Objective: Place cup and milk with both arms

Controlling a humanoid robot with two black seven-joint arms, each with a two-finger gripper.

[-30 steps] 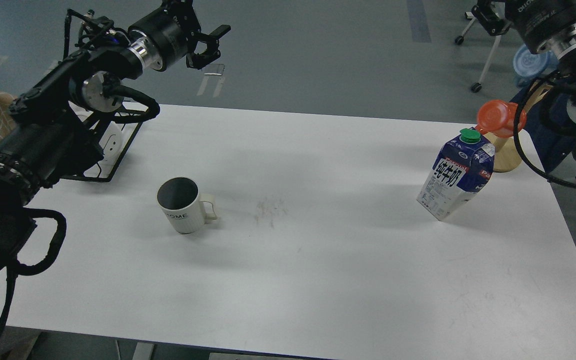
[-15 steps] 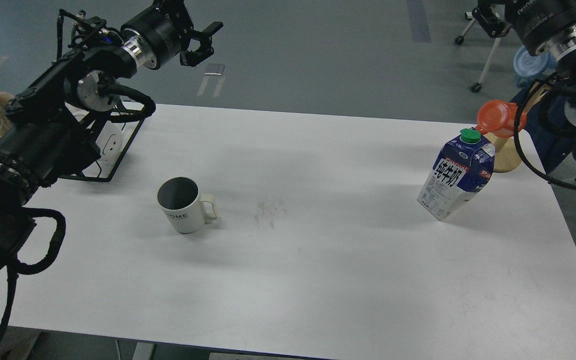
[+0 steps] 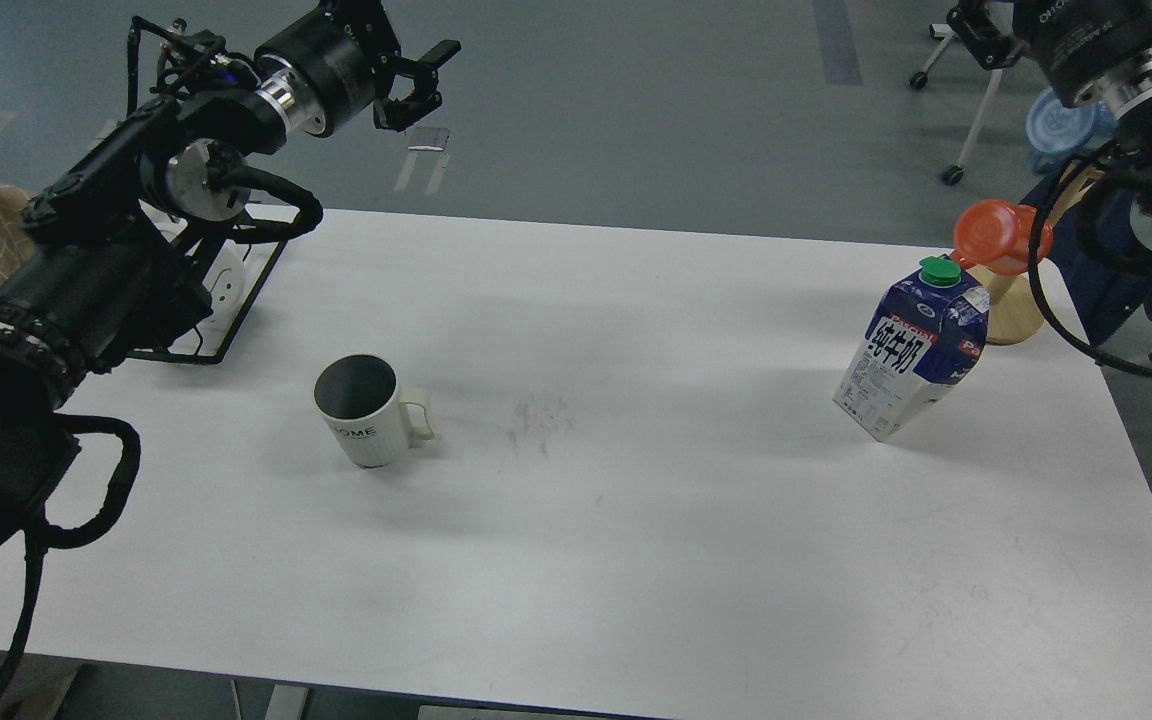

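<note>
The cup [image 3: 369,410] is a white ribbed mug with a dark inside. It stands upright on the left-middle of the white table [image 3: 636,560], handle to the right. The milk [image 3: 913,360] is a blue-and-white carton with a green cap and stands at the right of the table. My left gripper [image 3: 434,77] is open and empty, raised high beyond the table's far left edge, well away from the cup. My right arm's far end [image 3: 981,35] is at the top right edge, cut off, far above the milk; its fingers cannot be told apart.
An orange plastic cup [image 3: 994,235] hangs on a wooden stand [image 3: 1011,310] right behind the milk. A black wire rack [image 3: 226,290] sits at the table's far left under my left arm. A wheeled stool [image 3: 966,120] and a blue object [image 3: 1061,125] stand on the floor beyond.
My left gripper drifted a little up and left, then back right, staying open and high. The cup and the milk have not moved. The right arm barely moved.
</note>
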